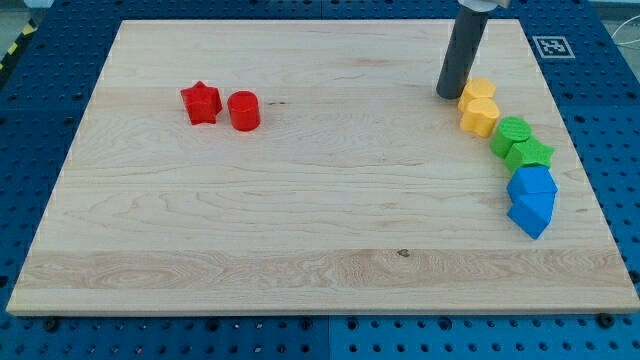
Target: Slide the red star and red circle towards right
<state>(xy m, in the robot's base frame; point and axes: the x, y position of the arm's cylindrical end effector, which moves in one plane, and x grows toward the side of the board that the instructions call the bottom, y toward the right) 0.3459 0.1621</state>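
Red star (200,102) and red circle (244,110) sit just beside each other at the wooden board's (300,220) upper left. My tip (448,95), a bare rod with no fingers, rests far right, just left of two yellow blocks (478,104); green blocks (522,141) and blue blocks (531,199) curve below them.

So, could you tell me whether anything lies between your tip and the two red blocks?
Nothing visible does. My tip rests at the view's upper right beside the upper yellow block; bare board runs from there leftward to the red circle and red star.
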